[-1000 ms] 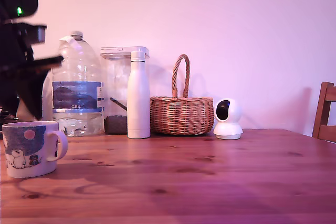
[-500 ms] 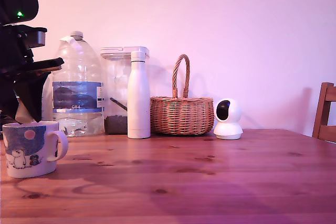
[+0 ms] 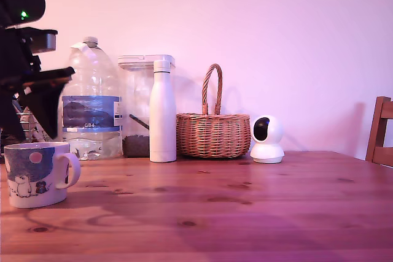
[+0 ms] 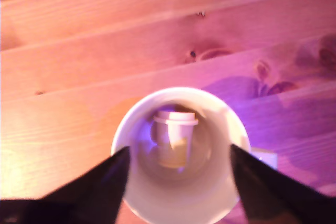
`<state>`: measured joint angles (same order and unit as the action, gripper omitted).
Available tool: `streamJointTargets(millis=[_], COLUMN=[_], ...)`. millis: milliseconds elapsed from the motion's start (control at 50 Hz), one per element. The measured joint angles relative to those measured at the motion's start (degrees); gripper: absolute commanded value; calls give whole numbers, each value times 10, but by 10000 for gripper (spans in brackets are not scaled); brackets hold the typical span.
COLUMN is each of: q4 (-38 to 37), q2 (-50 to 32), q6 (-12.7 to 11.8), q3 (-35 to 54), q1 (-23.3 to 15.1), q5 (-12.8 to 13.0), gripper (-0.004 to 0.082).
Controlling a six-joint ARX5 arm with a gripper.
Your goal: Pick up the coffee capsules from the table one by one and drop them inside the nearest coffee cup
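Wrist view: hand (image 4: 178, 174) fingers cut off, capsule (image 4: 175, 139) blurred inside coffee cup (image 4: 131, 129).

Coffee cup (image 3: 38, 173): stout white mug, dark blue band, pink dot, cartoon figures, loop handle toward exterior view's right. Stands upright on table (image 3: 245, 207), lower left of exterior frame, directly beneath my wrist camera. One pale coffee capsule (image 4: 175, 139) lies inside at bottom. Table: reddish-brown wood, visible grain, dark knots.
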<state>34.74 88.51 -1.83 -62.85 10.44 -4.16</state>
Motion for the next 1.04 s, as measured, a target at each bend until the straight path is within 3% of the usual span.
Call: streamJointTargets(millis=[80, 140, 340, 760, 1040], q4=[0, 0, -41, -157, -153], q2=[-32, -63, -161, -378, -491], q6=[5, 5, 7, 5, -9], q3=[0, 0, 14, 186, 250], q1=[0, 0, 0, 0, 0], q5=[0, 0, 0, -13, -13], gripper=[31, 2, 1, 1, 1])
